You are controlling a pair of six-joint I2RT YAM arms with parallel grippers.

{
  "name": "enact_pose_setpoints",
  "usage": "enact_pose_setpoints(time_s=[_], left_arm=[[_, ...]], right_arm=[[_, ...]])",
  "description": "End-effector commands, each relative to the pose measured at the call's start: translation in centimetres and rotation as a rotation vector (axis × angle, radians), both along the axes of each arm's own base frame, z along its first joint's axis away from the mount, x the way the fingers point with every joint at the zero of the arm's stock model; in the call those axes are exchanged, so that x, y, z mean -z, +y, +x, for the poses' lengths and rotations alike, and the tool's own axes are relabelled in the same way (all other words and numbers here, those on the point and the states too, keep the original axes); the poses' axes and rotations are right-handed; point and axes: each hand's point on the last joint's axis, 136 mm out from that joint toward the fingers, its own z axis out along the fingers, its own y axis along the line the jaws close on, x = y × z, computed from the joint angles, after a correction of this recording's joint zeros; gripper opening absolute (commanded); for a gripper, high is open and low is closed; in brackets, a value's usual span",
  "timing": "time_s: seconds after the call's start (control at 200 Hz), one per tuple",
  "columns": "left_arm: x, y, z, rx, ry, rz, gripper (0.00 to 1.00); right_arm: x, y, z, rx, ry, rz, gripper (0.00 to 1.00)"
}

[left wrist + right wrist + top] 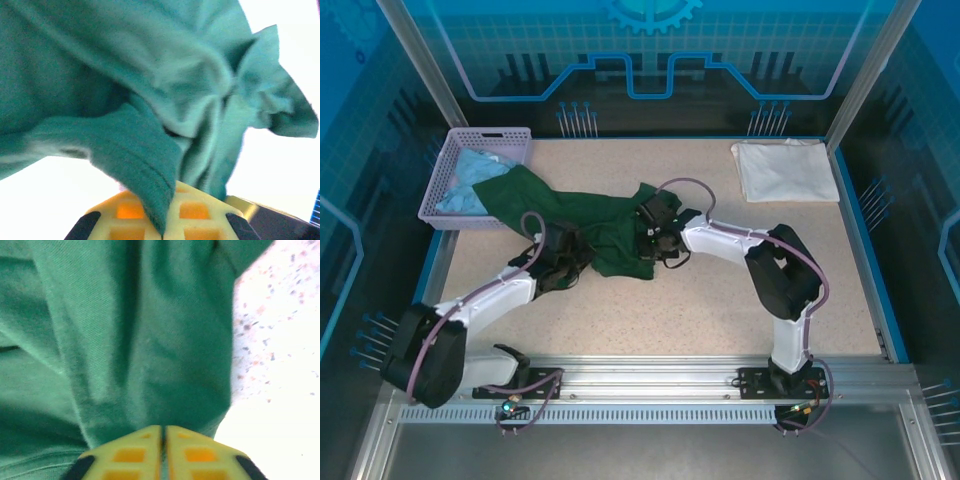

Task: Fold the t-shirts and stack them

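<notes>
The dark green t-shirt (582, 212) lies crumpled across the table's middle left, one end draped over the basket's corner. My left gripper (563, 262) is at its near left edge, and in the left wrist view the left gripper (165, 212) is shut, with a hemmed fold of the green t-shirt (135, 145) between its yellow fingers. My right gripper (651, 240) is at the shirt's right end. In the right wrist view the right gripper (163, 435) is shut on the green t-shirt (150, 350). A white t-shirt (785, 170) lies folded at the back right.
A lilac mesh basket (510, 136) holding light blue cloth (468, 185) stands at the back left, touching the green shirt. The speckled tabletop (720, 300) is bare at the front and right. A metal rail (650, 375) runs along the near edge.
</notes>
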Motion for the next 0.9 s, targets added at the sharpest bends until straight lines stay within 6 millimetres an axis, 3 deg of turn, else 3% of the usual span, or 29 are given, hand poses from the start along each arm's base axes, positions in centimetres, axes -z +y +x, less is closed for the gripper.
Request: enact_pose_setpoints(time_s=[0.0,0.245,0.28,0.325,0.38,0.465,0.75,0.895], left_arm=[[-4.0,1.3,0.5,0.004,-0.106,0.078,0.00],[-13.5,1.7,0.6,0.042,-0.327,0.110,0.00],[-14.3,1.8,0.6,0.043,-0.341,0.109,0.00],[-15.1,1.6,0.5,0.051,-0.352,0.103,0.00],[-15.4,1.4,0.3,0.064,-0.349,0.095,0.00],[-15.2,1.3,0.1,0.072,-0.334,0.092,0.00],[-14.6,1.9,-0.8,0.068,-0.319,0.110,0.00],[-14.1,2.1,-1.0,0.065,-0.311,0.115,0.00]], right_arm=[[-2.7,-0.7,0.3,0.023,-0.006,0.068,0.00],[-9.0,-2.0,-0.2,0.052,-0.132,0.154,0.00],[-9.3,-2.3,-0.2,0.061,-0.138,0.153,0.11],[-9.4,-2.5,-0.3,0.067,-0.138,0.150,0.35],[-9.1,-2.9,-0.2,0.080,-0.135,0.130,0.52],[-8.2,-3.7,0.3,0.115,-0.120,0.103,0.61],[-3.5,-7.7,4.9,0.225,-0.020,0.002,0.70],[-1.7,-7.1,7.1,0.211,-0.002,0.008,0.69]])
